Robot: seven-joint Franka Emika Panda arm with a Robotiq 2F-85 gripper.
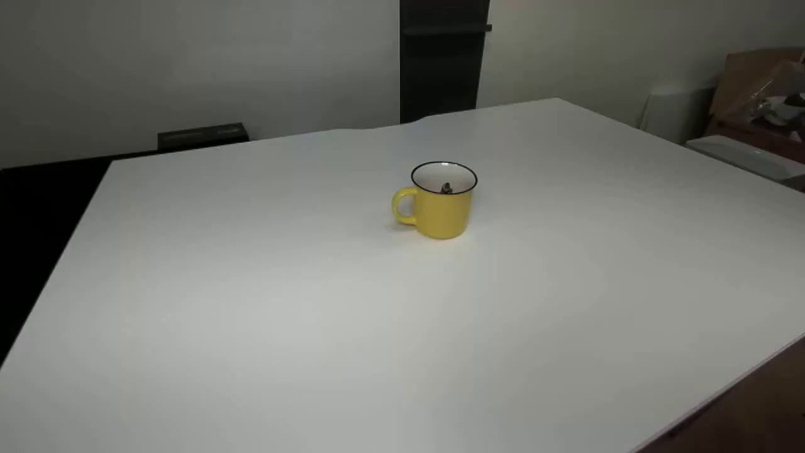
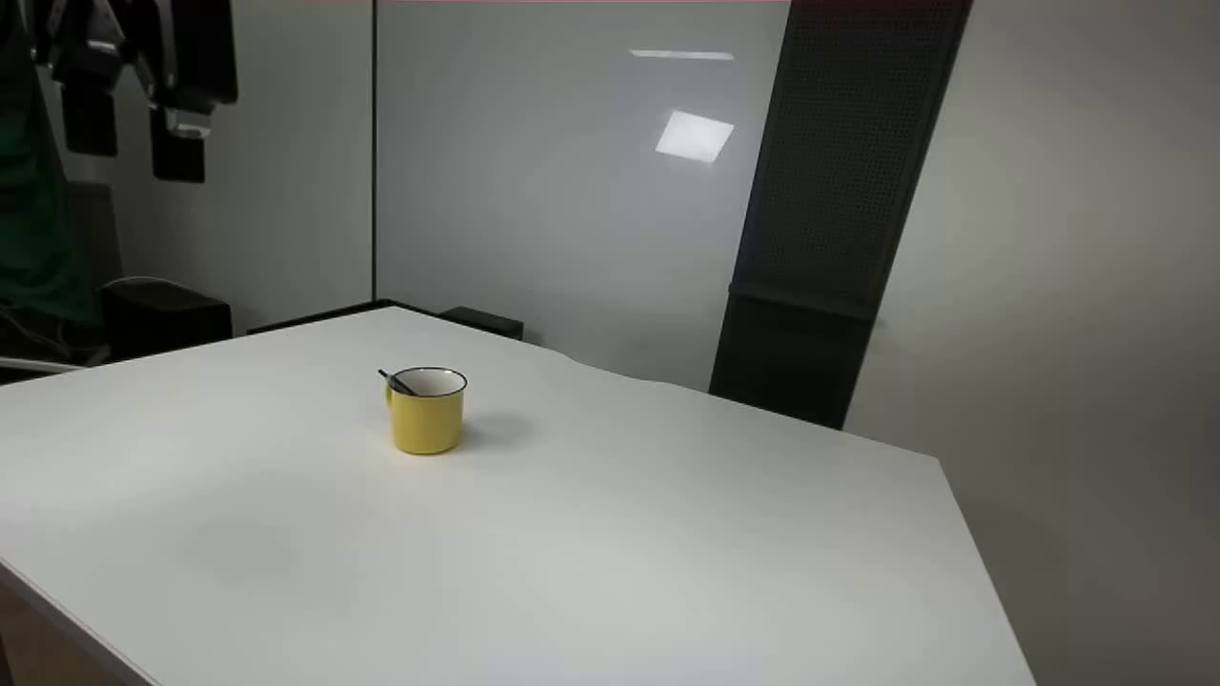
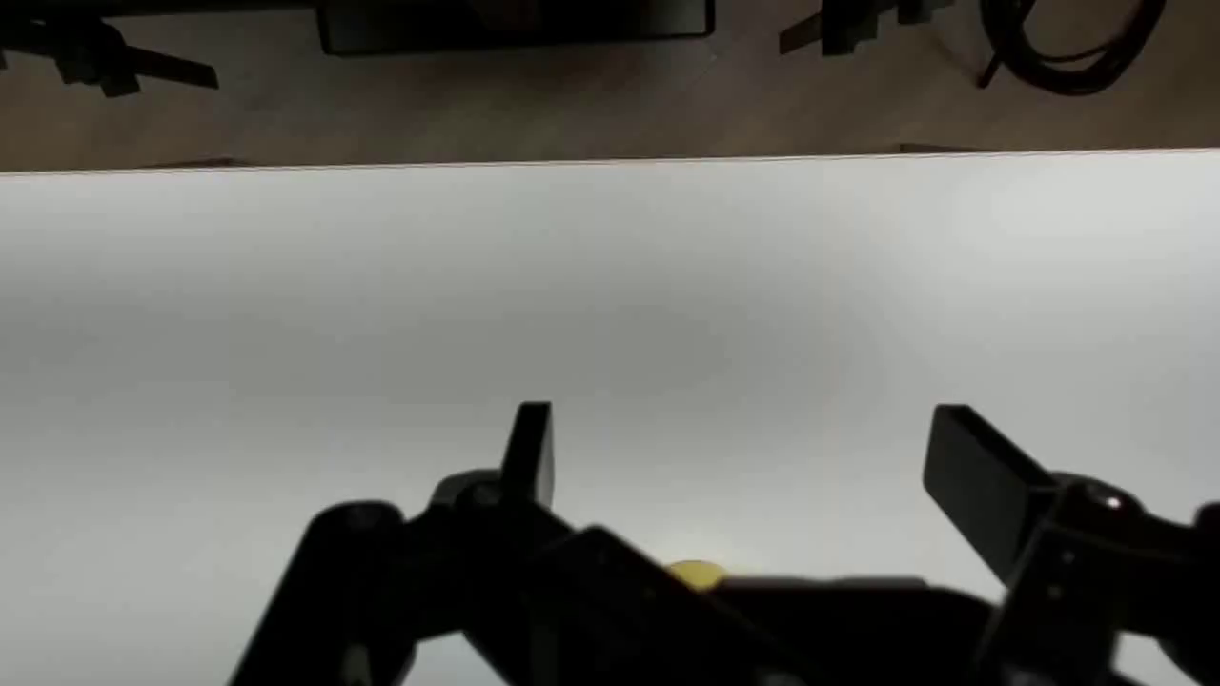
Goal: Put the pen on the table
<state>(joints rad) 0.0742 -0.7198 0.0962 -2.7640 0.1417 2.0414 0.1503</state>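
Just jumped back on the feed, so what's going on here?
Nothing is being handled at this moment. The robot's hand is open and empty, raised above the table. The dark pen leans inside the yellow mug, with one end sticking out past the top in an exterior view. The mug stands upright on the table, so the pen has not yet been put down there.

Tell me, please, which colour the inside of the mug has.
White; the inside shows best in an exterior view.

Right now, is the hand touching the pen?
Apart. An exterior view shows the open hand high up, with clear space between it and the pen in the yellow mug.
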